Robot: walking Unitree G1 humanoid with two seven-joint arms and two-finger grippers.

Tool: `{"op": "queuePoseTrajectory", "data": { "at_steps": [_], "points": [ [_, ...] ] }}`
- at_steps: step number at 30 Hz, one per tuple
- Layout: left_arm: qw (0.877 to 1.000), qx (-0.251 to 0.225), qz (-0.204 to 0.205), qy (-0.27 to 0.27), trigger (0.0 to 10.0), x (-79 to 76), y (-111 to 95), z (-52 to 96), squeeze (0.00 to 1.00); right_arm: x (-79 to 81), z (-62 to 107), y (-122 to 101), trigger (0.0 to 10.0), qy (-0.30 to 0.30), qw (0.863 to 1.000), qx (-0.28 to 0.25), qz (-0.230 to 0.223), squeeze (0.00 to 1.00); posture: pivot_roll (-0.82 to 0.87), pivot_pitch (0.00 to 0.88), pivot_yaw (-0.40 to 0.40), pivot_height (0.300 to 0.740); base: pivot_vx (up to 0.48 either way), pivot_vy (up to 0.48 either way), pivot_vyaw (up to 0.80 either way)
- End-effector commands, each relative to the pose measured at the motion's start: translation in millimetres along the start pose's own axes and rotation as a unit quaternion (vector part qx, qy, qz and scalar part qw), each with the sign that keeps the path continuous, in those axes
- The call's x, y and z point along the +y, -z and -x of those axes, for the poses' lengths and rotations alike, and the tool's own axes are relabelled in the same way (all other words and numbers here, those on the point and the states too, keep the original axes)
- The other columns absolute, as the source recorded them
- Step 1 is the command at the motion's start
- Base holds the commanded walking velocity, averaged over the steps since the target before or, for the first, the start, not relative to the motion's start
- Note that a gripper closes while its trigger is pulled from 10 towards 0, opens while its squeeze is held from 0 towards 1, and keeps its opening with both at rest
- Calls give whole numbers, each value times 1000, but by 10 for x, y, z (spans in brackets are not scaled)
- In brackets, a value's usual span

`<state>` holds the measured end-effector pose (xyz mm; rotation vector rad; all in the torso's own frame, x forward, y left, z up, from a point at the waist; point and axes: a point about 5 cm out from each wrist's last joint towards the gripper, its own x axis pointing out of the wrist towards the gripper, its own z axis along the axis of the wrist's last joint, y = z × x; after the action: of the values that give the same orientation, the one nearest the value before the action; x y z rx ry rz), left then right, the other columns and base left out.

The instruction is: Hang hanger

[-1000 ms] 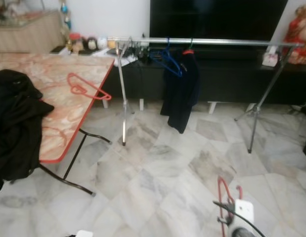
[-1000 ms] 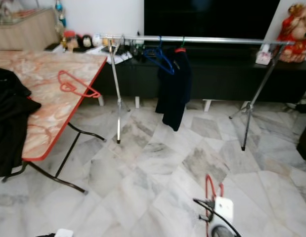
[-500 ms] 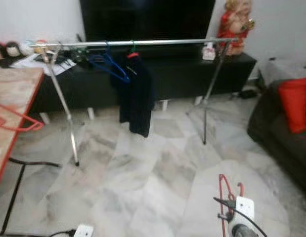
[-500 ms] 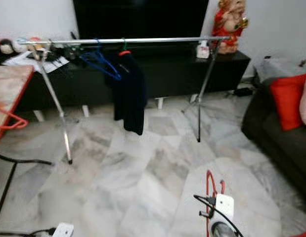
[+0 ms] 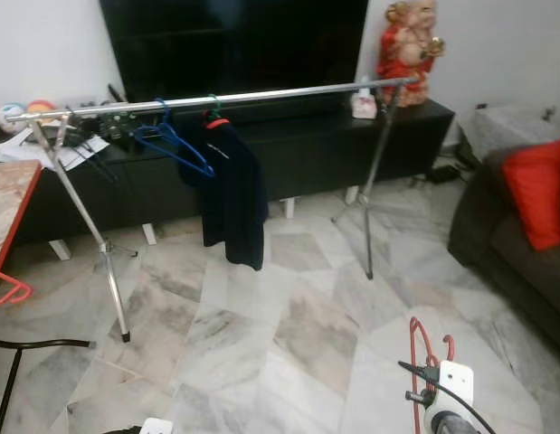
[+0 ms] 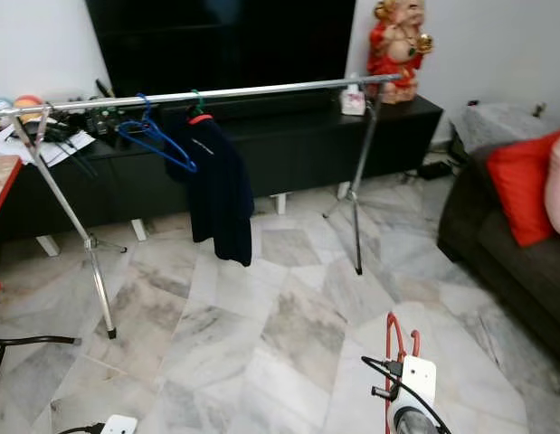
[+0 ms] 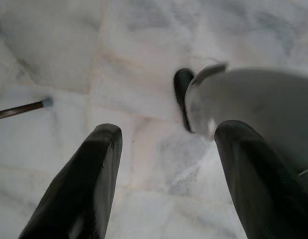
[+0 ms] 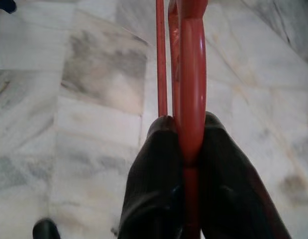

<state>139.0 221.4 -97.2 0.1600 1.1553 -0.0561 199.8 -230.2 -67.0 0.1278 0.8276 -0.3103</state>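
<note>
The right gripper is clamped on the red plastic hanger, held low over the white marble floor. The left gripper hangs with fingers spread. Ahead stands the long silver clothes rail, bearing 1 blue hanger and 1 dark garment.

The red hanger looks like smooth, glossy plastic, pinched between the matt black, finely textured fingers of the right gripper. Under it the floor is polished grey-veined marble tile with a soft sheen. Beyond the gripper, the clothes rail is bright, shiny metal tubing, and on it hang a glossy blue plastic hanger and a dark, matt cloth garment. The left gripper's fingers are smooth matt black, beside a dull silver-grey metal shell.
</note>
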Motion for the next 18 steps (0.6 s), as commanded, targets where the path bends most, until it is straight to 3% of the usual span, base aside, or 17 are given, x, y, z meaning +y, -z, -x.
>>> {"op": "queuePoseTrajectory", "data": {
  "at_steps": [1, 18],
  "points": [
    [1000, 8, -1, -2, 10000, 14, 18, 2, 0, 54, -11, -55, 10000, -8, 1000, -10, -2, 0, -35, 0, -55, 740, 401, 0, 0],
    [1000, 14, 0, -3, 10000, 46, 65, 13, 0, 56, -17, -89, 10000, -9, 1000, -15, -6, 0, -34, 0, -59, 740, 401, 0, 0]
  ]
}}
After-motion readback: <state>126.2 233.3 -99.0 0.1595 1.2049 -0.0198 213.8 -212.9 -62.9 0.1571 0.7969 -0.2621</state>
